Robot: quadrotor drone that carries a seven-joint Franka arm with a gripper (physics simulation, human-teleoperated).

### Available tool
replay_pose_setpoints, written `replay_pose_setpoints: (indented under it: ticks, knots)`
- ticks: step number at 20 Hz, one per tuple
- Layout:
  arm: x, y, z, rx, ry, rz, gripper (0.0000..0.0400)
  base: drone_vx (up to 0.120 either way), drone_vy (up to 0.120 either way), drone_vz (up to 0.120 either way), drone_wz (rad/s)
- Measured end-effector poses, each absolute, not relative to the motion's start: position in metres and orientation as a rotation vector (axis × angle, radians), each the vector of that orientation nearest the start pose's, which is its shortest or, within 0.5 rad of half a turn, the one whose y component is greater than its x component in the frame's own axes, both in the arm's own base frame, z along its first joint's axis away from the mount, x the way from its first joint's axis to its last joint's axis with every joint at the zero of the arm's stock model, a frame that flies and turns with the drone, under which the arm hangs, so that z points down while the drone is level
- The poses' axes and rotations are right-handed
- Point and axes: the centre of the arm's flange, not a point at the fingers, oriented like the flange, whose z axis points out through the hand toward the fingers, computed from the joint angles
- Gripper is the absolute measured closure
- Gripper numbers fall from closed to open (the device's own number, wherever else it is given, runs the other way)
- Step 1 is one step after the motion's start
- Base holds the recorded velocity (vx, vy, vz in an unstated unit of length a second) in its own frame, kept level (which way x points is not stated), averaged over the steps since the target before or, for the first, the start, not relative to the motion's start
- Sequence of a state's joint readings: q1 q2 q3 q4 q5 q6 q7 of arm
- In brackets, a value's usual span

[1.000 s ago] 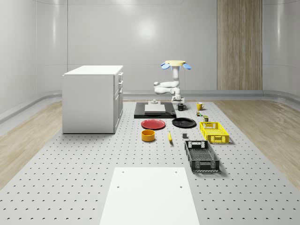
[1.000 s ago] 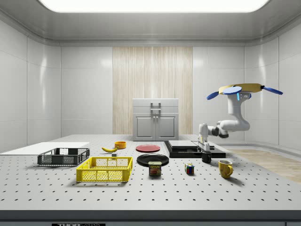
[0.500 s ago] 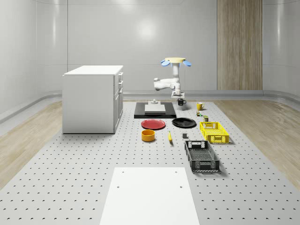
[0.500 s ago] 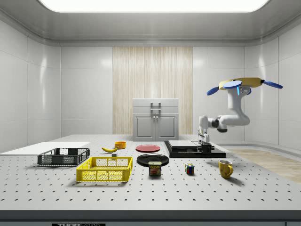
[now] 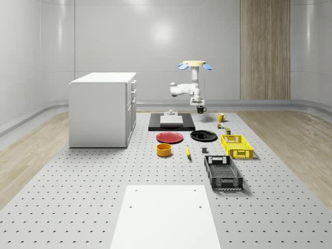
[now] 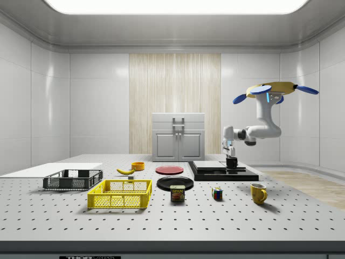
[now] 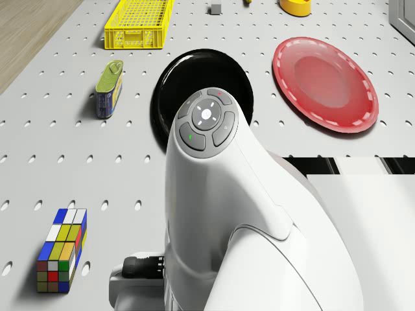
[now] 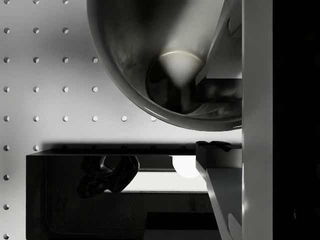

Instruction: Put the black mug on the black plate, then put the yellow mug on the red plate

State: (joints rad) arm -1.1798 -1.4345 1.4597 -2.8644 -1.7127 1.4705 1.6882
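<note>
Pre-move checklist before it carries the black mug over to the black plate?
1. Grip: gripper is shut on the black mug; ok.
2. Lift: mug hangs clear of the floor, level with the dark platform in the side view; ok.
3. Target: black plate is bare; ok.
4. Drone hovers above and behind the mug; ok.
5. Path: spam can and Rubik's cube sit low near the plate; clearance cannot tell.
6. Later step: yellow mug is upright and the red plate is bare; ok.
</note>
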Motion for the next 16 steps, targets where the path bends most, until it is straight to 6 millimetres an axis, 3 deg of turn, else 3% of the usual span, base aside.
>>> replay_pose_setpoints:
  ticks: [16]
  knots:
    - [0.3127, 0.0000, 0.4647, 0.001, -0.002, 0.785, 0.0290, 0.120, 0.000, 0.000, 0.000]
